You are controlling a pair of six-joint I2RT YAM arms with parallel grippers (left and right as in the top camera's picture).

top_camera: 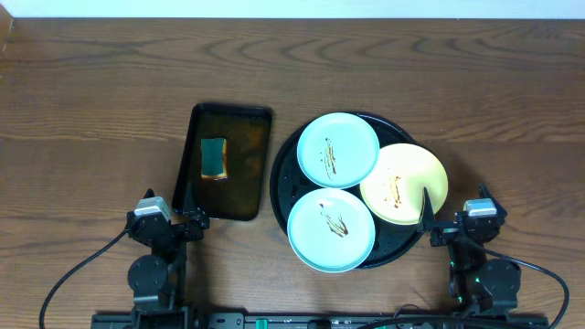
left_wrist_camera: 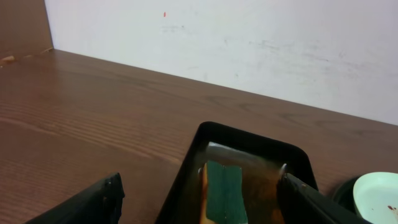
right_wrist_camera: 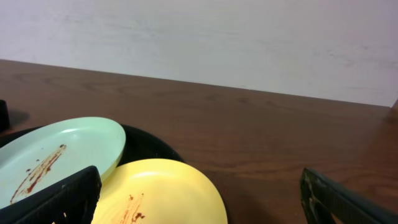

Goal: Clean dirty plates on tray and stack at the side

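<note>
Both of my arms are sitting folded low at the near edge of the table (top_camera: pixel 91 110), left gripper (top_camera: pixel 189 208) and right gripper (top_camera: pixel 430 222) spread wide and holding nothing, while the plates (top_camera: pixel 337 149) are lying on the tray (top_camera: pixel 280 178).

Round tray (top_camera: pixel 284 179): sat on the table (top_camera: pixel 91 110), just right of the rectangular tray (top_camera: pixel 249 178);
On it: far plate (top_camera: pixel 337 149), near plate (top_camera: pixel 331 229), right plate (top_camera: pixel 407 183), edges meeting;
Sponge (top_camera: pixel 215 158): lay in the rectangular tray

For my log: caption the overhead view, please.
Two mint-blue round plates and a yellow plate, sauce-streaked, on a round black tray beside a rectangular black tray holding a green sponge.
</note>
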